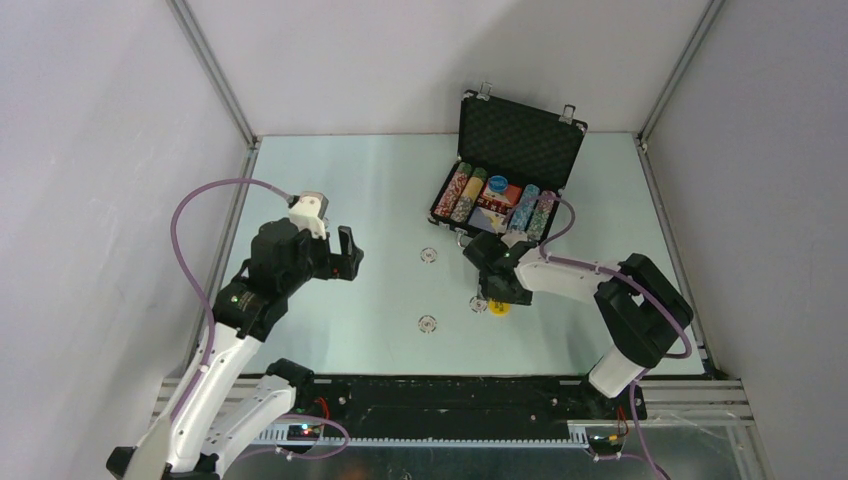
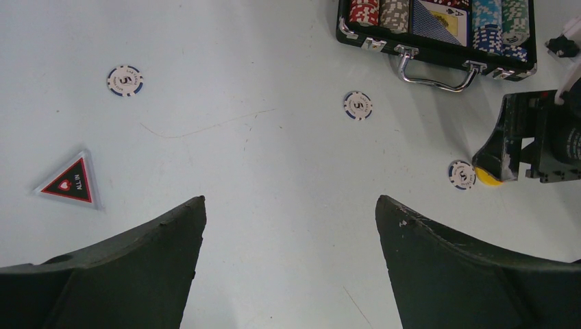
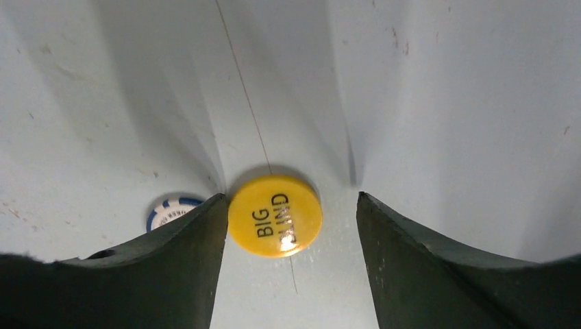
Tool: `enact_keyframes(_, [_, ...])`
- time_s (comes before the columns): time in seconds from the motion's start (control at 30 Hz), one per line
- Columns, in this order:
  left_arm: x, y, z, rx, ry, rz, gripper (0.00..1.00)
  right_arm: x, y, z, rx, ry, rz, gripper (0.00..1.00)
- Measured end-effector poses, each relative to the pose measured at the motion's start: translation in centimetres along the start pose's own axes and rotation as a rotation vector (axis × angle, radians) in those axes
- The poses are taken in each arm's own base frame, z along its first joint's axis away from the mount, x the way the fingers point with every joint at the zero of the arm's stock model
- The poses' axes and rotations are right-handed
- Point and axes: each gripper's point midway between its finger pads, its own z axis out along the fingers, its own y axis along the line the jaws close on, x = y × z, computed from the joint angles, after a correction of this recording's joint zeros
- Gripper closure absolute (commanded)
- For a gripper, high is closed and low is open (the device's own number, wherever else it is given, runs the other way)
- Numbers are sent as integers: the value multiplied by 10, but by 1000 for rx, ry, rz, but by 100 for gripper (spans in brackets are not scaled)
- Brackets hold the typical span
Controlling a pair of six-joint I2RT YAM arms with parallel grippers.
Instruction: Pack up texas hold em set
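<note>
The black briefcase [image 1: 521, 139] stands open at the back right, with rows of chips, cards and a blue disc [image 1: 498, 184] inside. My right gripper [image 1: 493, 293] is open and low over the table just in front of it. In the right wrist view the yellow "BIG BLIND" disc [image 3: 275, 215] lies flat between the open fingers of the right gripper [image 3: 291, 205] and touches the left finger [image 3: 171, 274]. A white-and-blue chip [image 3: 168, 211] is half hidden behind that finger. My left gripper [image 1: 345, 255] is open and empty, raised at the left.
In the left wrist view, loose chips lie on the table at the left [image 2: 125, 80], at the middle [image 2: 357, 105] and beside the right gripper [image 2: 462, 174]. A dark triangular "ALL IN" piece [image 2: 68, 184] lies at the far left. The case's silver handle [image 2: 431, 75] faces the arms.
</note>
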Motion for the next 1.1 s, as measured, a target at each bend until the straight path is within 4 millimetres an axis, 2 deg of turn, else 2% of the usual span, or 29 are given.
enact_keyframes(0.2, [0,0,0,0,0,0,1,16,1,-8,25,10,-41,31])
enact_keyframes(0.43, [0,0,0,0,0,0,1,22,-2,-10,22,21,-29,39])
enact_keyframes(0.9, [0,0,0,0,0,0,1,18,-1,-4,-39,27,23,38])
enact_keyframes(1.1, [0,0,0,0,0,0,1,15,-1,-2,-62,30,45,42])
